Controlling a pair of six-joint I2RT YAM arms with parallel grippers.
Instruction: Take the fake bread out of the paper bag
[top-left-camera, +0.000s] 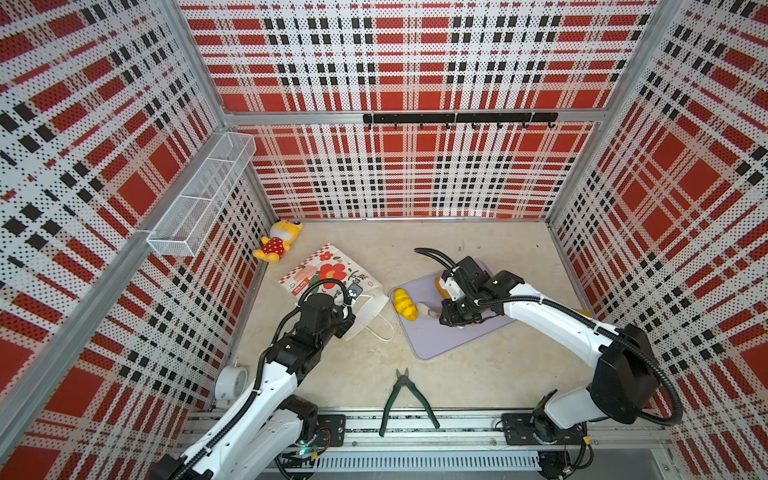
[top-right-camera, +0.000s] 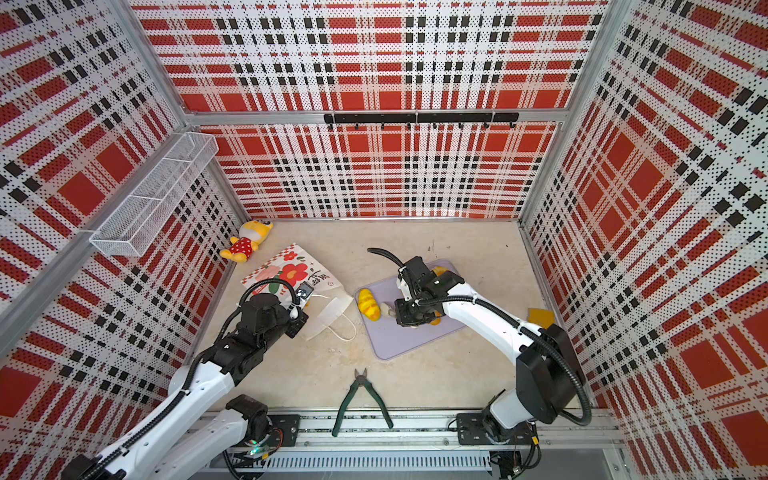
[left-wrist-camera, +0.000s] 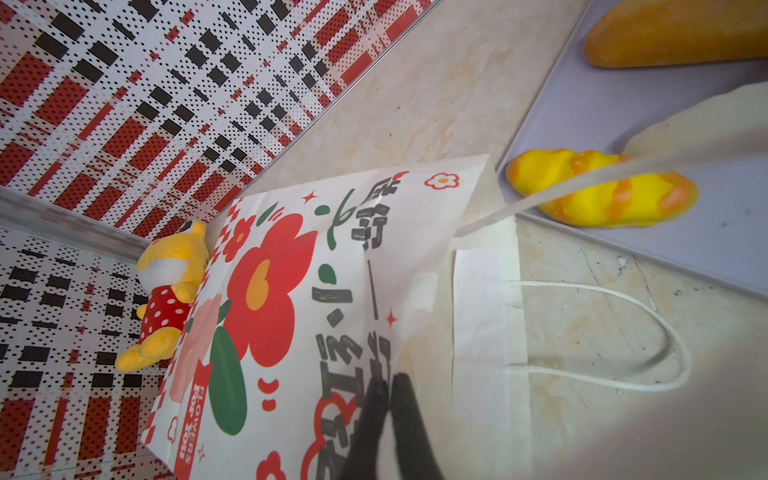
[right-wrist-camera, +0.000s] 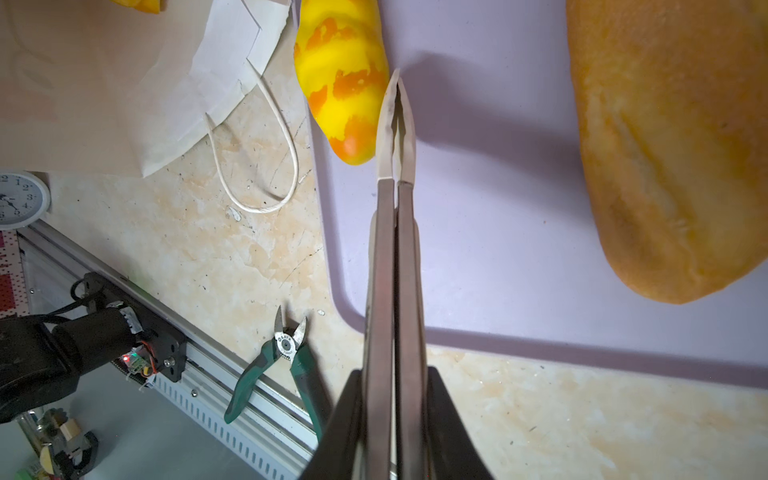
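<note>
Both top views: paper bag lies on the surface left of centre, twisted bread out on lilac tray, centre.
Left wrist: my left claw pinching the bag rim, bottom centre.
Right wrist: my right claw clamps tongs, tips together beside twisted bread; long loaf at right.

Paper bag: white capitals "FLOWERS FOR YOU" stand on a red band near one corner of the printed face; the large black brush characters beside the flowers could not be read. Clock: dial numerals 2, 3, 4 and 5 are legible in the right wrist view. Side cutters: stamped mark at the pivot, too small to read.
</note>
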